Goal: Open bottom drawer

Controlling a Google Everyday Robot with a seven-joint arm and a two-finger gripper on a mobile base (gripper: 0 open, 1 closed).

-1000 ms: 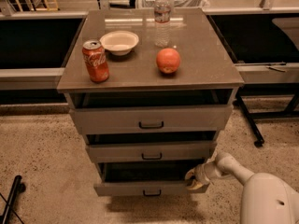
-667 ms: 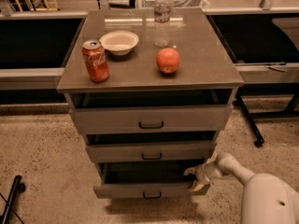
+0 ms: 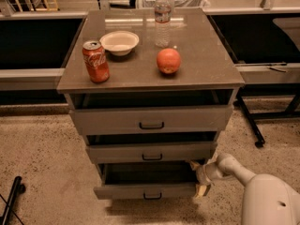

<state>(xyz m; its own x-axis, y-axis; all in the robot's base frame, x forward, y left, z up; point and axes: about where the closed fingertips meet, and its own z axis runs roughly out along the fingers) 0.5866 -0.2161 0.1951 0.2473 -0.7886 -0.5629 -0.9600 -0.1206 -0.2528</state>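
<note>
The grey cabinet's three drawers all stand partly out, and what shows of their insides is dark. The bottom drawer (image 3: pixel 145 190), lowest on the cabinet, sticks out further than the middle drawer (image 3: pixel 151 152) and the top drawer (image 3: pixel 151 119). The gripper (image 3: pixel 200 178) sits at the bottom drawer's right end, against the cabinet's lower right corner; its grip is fully open. On the counter (image 3: pixel 206 74) a pale bowl (image 3: pixel 120 42) shows only its bare inside. Left of it stands a red can (image 3: pixel 96 61) with white Coca-Cola script. A clear bottle (image 3: pixel 162 18) carries a label too small to read, and a red apple (image 3: pixel 168 61) lies near it.
</note>
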